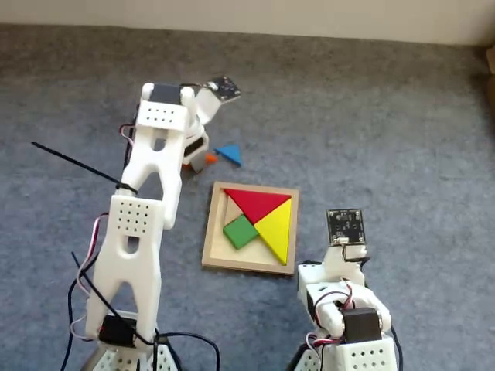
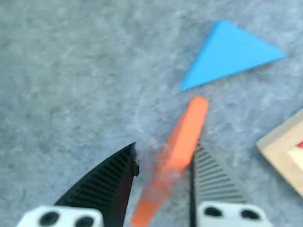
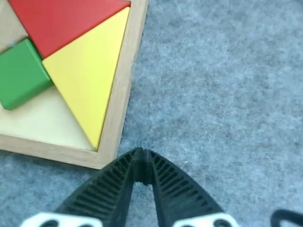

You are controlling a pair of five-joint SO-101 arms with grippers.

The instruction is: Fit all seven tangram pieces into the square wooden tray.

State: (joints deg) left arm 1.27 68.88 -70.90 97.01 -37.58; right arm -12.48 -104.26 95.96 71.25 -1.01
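A square wooden tray (image 1: 251, 267) on the fuzzy grey table (image 1: 387, 116) holds a red triangle (image 1: 255, 202), a yellow triangle (image 1: 277, 228) and a green square (image 1: 240, 231). The left gripper's (image 2: 165, 150) ribbed fingers are open around a flat orange piece (image 2: 187, 132) near the blue triangle (image 2: 227, 52). The right gripper's (image 3: 142, 155) fingers are pressed together, empty.

Tray (image 3: 124, 94): holds a red triangle (image 3: 61, 21), yellow triangle (image 3: 87, 71) and green square (image 3: 21, 73), touching one another.
Claw (image 3: 143, 163): fingertips pressed together, just off the tray's corner.
Bench (image 3: 227, 85): grey, carpet-like.
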